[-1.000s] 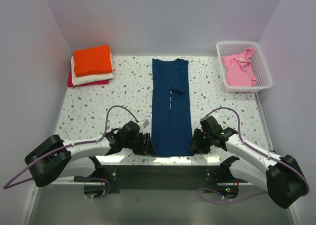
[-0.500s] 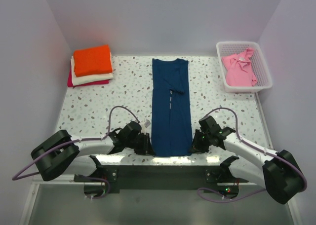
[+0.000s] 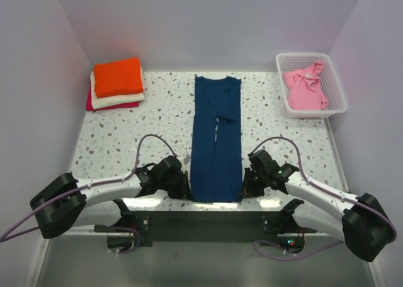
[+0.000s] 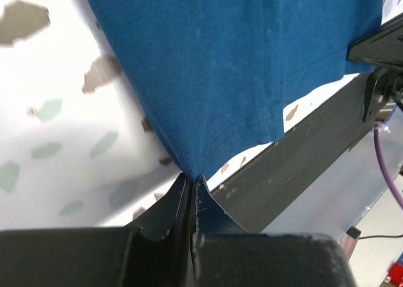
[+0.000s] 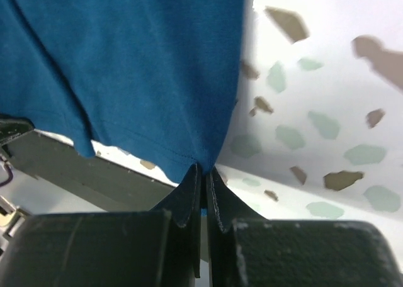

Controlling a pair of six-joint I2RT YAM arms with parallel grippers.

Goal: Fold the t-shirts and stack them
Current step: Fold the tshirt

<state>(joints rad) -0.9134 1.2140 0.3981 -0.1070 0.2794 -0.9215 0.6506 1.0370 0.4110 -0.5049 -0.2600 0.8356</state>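
My left fingers (image 4: 182, 196) are pinched shut on the lower left hem corner of the navy t-shirt (image 3: 217, 142). My right fingers (image 5: 195, 183) are closed the same way on the lower right corner. The shirt lies as a long narrow strip down the middle of the surface (image 3: 126, 142), collar toward the top of the frame and hem close to the bottom edge.

My main worry is the bite. Each wrist view shows only a small tip of cloth between the fingers, so a quick lift could pull a corner free. I cannot tell how many layers each pinch has caught; if it is only one, the tucked sides could fall open as I carry the hem toward the collar. Uneven travel between the arms would skew the fold.

The folded stack (image 3: 116, 82) at upper left and the pink t-shirt (image 3: 305, 89) in the basket (image 3: 313, 59) at upper right sit well apart, so I expect no collision.
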